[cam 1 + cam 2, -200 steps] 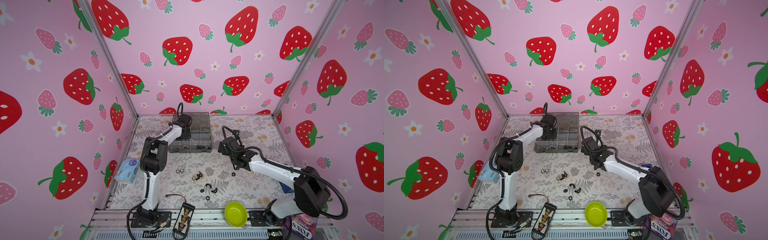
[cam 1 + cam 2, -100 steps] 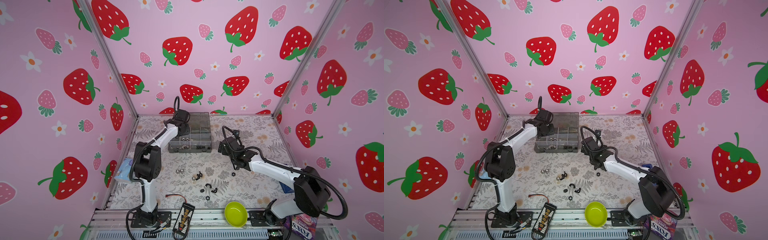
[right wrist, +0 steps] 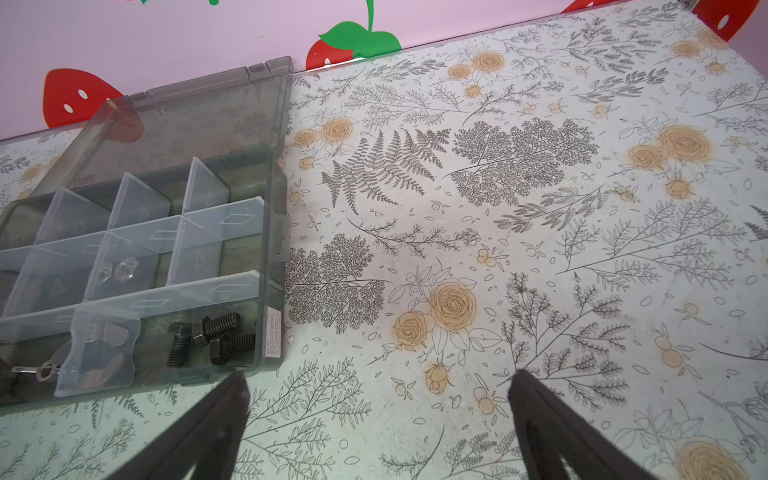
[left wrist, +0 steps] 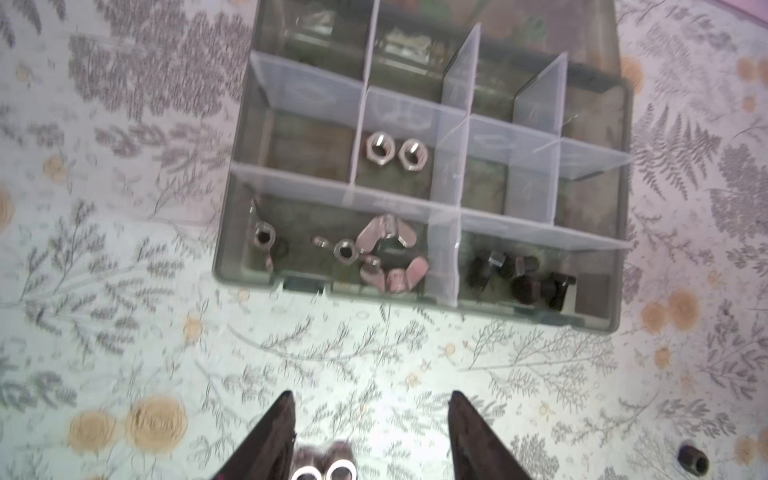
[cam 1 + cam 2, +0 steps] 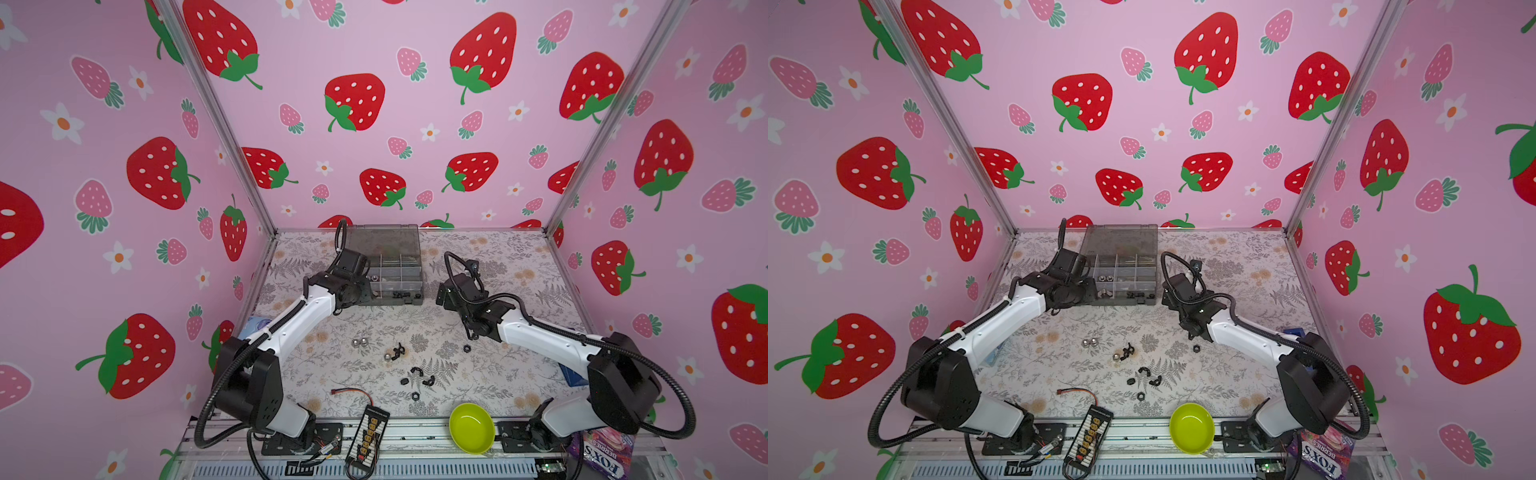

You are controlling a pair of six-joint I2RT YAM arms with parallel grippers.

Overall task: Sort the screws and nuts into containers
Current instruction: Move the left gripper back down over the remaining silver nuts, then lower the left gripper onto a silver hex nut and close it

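Note:
The smoky-grey organizer (image 5: 409, 297) (image 5: 1144, 301) stands at the back with its lid up. In the left wrist view its containers (image 4: 602, 291) hold silver hex nuts (image 4: 380, 149), silver winged nuts (image 4: 384, 239) and black screws (image 4: 523, 278); the screws (image 3: 208, 338) also show in the right wrist view. Loose nuts lie mid-table: silver round ones (image 5: 359, 342) (image 5: 1089, 342), black winged ones (image 5: 428, 380), a black hex nut (image 5: 466, 348). My left gripper (image 4: 371, 399) (image 5: 368, 297) hangs open and empty just before the box's front left. My right gripper (image 3: 380, 384) (image 5: 441, 296) stands open and empty beside the box's right end.
A lime-green bowl (image 5: 471, 428) sits at the front edge. A black charger board (image 5: 368, 428) with a red-and-black wire (image 5: 349, 390) lies to its left. A blue packet (image 5: 257, 324) lies by the left wall. Pink walls close three sides.
My left gripper has drawn back from over the box toward its front, and its jaws have spread wider. The right arm has not moved.

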